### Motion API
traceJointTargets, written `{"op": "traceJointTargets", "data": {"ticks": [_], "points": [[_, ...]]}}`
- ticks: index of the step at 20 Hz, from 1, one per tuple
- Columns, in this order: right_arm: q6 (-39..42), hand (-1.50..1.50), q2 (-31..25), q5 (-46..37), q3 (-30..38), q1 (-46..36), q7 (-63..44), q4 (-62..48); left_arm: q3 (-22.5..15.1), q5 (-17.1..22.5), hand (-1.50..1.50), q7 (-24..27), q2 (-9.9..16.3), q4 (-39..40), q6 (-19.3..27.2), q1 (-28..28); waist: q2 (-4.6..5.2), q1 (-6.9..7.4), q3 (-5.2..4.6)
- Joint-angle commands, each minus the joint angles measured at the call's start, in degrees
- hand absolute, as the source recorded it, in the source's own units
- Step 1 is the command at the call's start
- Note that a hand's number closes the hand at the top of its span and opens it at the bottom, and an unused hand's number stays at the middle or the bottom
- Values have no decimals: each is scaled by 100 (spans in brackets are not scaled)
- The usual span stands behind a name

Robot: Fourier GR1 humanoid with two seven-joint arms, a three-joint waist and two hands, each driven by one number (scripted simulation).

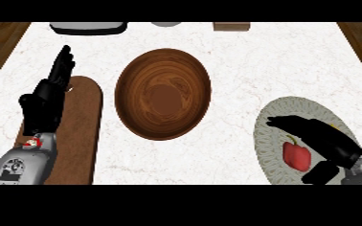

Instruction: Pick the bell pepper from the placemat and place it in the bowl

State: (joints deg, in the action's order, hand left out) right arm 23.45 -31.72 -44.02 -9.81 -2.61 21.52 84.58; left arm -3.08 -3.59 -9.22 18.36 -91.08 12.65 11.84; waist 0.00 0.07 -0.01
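Currently, step in hand: the approach to the pick. Right hand (pixel 318 136) hovers over the bell pepper (pixel 296 155), fingers stretched out straight above it and thumb down at the near side, not closed on anything.

Bell pepper: red, green stem, lying on the grey round placemat (pixel 272 167) at the bench's right, near the front edge. Not yet lifted, by my reading.

Wooden bowl (pixel 163 93): large, dark brown, nothing in it, at mid-bench, well apart from the placemat to its right.

Left hand (pixel 48 96): at the view's left, fingers up and straight, resting over a brown cutting board (pixel 81 139); holding nothing.

Next move, as I judge it: lower the right hand, curl fingers and thumb round the pepper, lift, then carry left and a little away to the bowl.

Room: bare white marble bench (pixel 233 52) lies between placemat and bowl, nothing in the path. Placemat runs off the view's right side; wood strips mark the bench's side edges. Items along the far edge stand well out of the way.
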Motion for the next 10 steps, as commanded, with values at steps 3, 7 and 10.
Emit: {"op": "traceJointTargets", "data": {"ticks": [3,7,10], "points": [[-627,150,195,-641,-153,-391,631,-676,-164,-328,0,-633,-257,-483,124,122,1,17,5],[-878,150,479,-886,-245,-137,723,-724,247,-143,0,110,-63,-95,-312,-234,2,4,2],[-514,150,165,-615,166,60,974,-208,335,-186,0,57,-221,7,-292,-61,-3,-29,1]]}}
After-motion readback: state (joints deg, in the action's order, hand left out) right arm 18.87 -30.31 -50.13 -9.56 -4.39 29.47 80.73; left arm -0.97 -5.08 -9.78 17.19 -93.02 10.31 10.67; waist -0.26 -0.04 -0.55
